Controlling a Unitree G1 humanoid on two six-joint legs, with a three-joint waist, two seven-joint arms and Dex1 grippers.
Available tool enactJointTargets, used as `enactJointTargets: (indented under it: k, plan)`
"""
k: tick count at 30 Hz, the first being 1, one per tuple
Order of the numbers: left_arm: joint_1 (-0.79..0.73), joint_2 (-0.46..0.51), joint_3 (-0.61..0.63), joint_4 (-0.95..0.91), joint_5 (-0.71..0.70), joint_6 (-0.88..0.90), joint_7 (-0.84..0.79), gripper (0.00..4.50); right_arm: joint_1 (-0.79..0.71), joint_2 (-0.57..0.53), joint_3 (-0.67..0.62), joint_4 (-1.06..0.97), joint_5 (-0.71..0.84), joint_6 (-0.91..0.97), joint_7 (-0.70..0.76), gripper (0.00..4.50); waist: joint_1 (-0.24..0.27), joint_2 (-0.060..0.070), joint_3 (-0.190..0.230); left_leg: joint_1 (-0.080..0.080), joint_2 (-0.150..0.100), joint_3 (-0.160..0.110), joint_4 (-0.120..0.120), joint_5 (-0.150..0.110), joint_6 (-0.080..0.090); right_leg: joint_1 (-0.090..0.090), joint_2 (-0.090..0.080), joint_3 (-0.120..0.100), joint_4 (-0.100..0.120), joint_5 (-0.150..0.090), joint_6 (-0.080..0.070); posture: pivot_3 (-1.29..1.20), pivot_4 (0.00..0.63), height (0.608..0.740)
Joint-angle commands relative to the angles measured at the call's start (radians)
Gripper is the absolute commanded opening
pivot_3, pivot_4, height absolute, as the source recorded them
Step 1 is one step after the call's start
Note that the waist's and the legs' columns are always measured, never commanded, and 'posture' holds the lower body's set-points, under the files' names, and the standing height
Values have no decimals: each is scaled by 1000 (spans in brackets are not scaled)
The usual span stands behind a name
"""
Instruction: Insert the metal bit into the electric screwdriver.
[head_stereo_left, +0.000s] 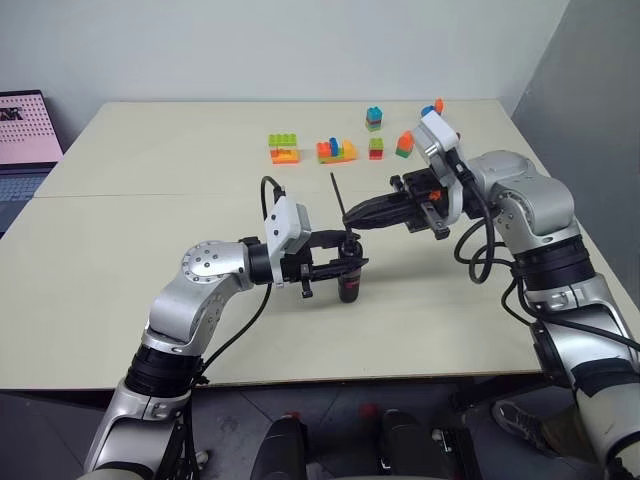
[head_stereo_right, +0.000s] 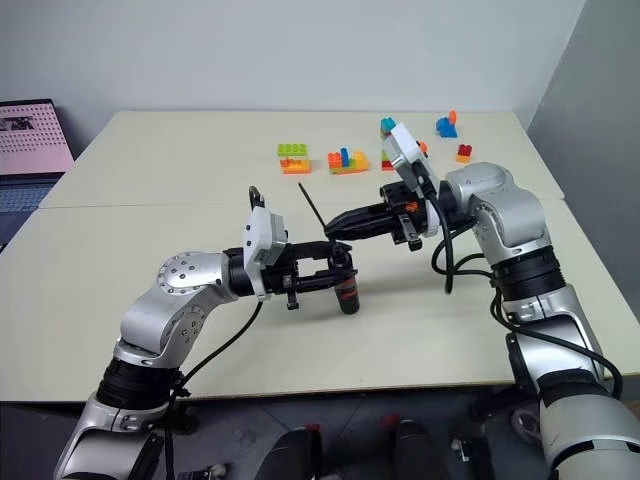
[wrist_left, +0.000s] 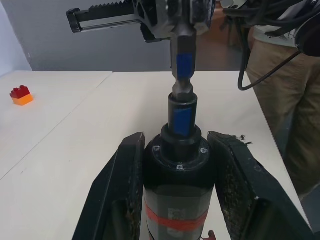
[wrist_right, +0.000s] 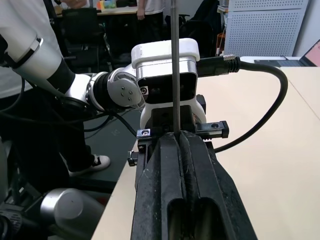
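The left gripper (head_stereo_left: 345, 262) is clamping the electric screwdriver (head_stereo_left: 348, 281) upright between its closed fingers. Just above it, the right gripper (head_stereo_left: 352, 215) is pinching the metal bit (head_stereo_left: 339, 194), whose lower end is sitting at the screwdriver's socket. Toy bricks (head_stereo_left: 336, 150) are lying well beyond both grippers on the beige table (head_stereo_left: 120, 250). A laptop (head_stereo_left: 22, 140) is standing past the left arm. How deep the bit is seated is hard to tell.
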Motion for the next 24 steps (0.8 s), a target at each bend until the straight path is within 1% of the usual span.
enactJointTargets:
  k: [1,10,15,17,24]
  plan:
    - [13,10,-28,-1,6,16,-20,1611,20,-15,10,8,-27,-15,48,0,0,0,0,0,0,0,0,0,0,0,0,0,0,0,0,0,150,740]
    - [11,12,-21,2,5,18,-17,1611,45,-5,-19,-2,-15,-110,57,0,0,0,0,0,0,0,0,0,0,0,0,0,0,0,0,0,150,740]
    - [10,11,-23,0,4,18,-18,1611,50,-28,6,-30,-22,-58,53,0,0,0,0,0,0,0,0,0,0,0,0,0,0,0,0,0,150,740]
    - [10,10,-23,0,4,18,-17,1611,48,-39,26,-41,-40,-74,73,0,0,0,0,0,0,0,0,0,0,0,0,0,0,0,0,0,150,740]
    - [9,11,-23,3,4,16,-16,1610,45,-32,15,-44,-9,-60,76,0,0,0,0,0,0,0,0,0,0,0,0,0,0,0,0,0,150,740]
